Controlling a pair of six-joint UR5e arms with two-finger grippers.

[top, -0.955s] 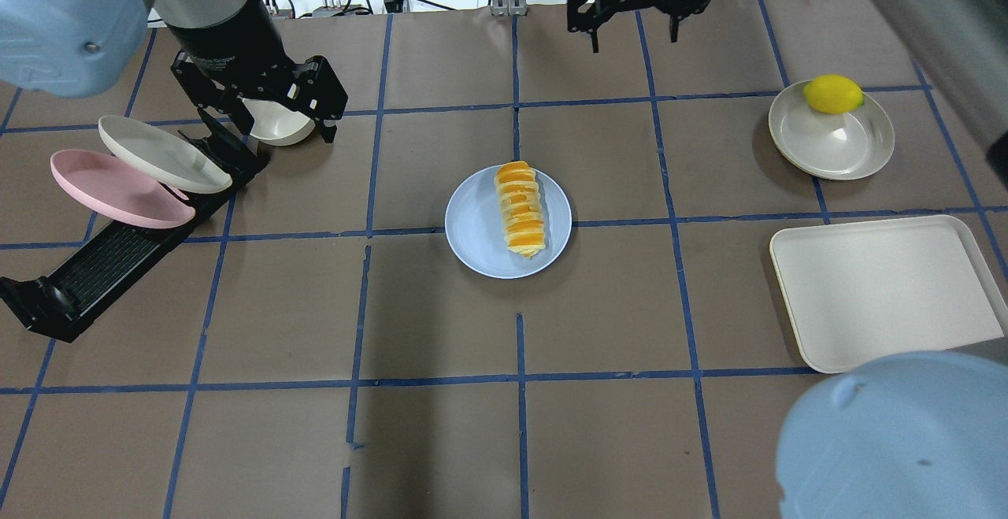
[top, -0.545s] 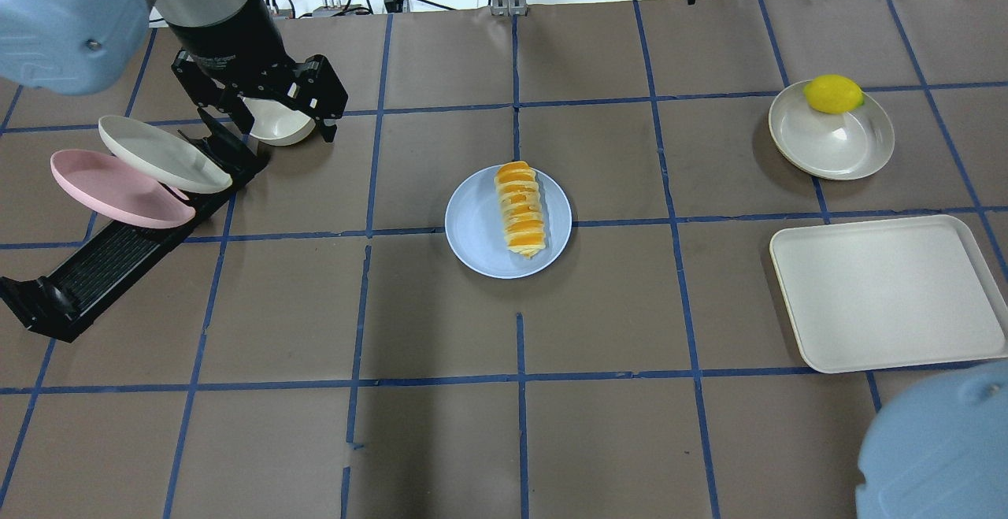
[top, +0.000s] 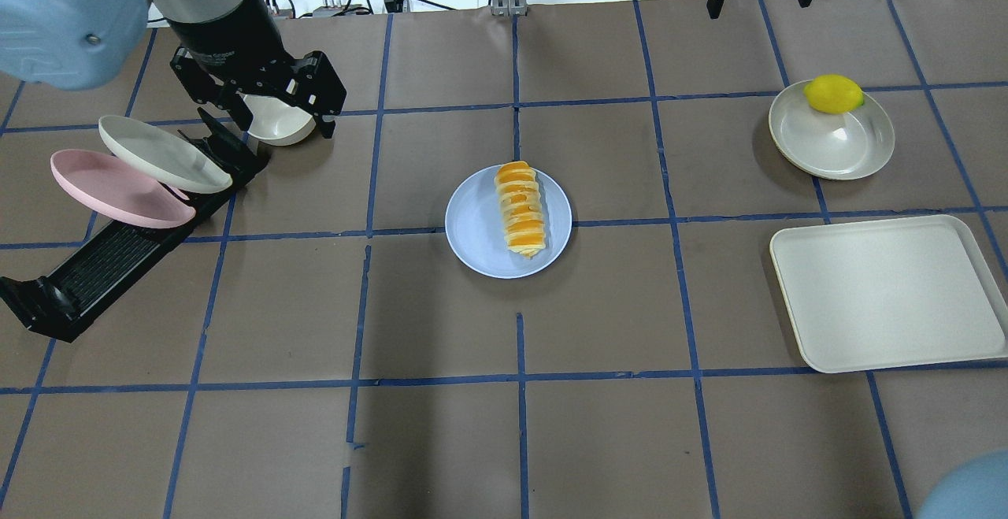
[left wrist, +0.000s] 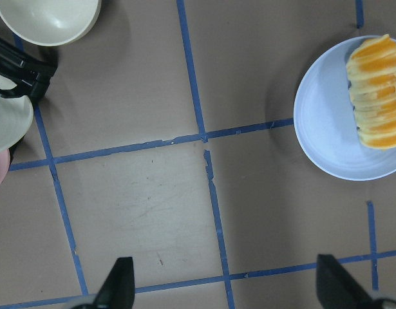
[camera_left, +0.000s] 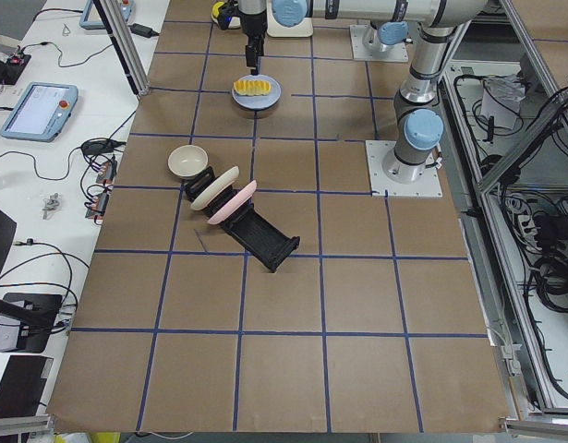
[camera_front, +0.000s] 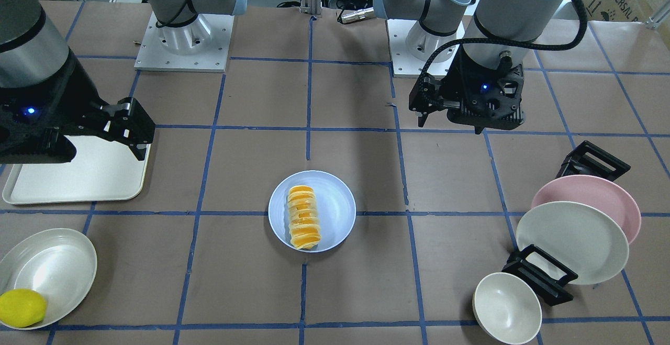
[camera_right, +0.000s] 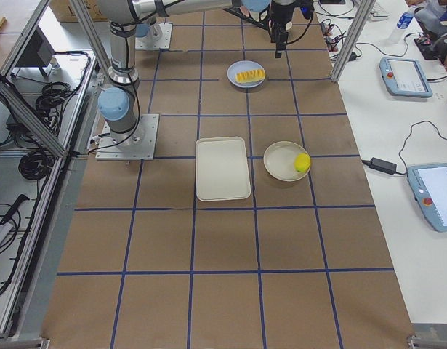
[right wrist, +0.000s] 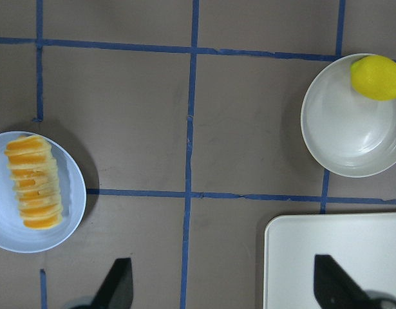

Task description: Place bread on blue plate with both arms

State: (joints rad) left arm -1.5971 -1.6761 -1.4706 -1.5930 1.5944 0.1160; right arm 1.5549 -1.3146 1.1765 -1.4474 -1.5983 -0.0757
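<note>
overhead: bread (top: 520, 209) well apart from fingers (top: 324, 109)

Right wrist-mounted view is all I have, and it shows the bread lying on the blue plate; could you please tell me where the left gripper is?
Observer: The left gripper is open and empty, raised above the table and well apart from the blue plate.
Operator: Thank you. What else is on that side of the table?
Observer: A black rack holds a pink plate and a cream-white plate tilted on edge, and a small cream bowl sits on the table at the rack's end.
</note>
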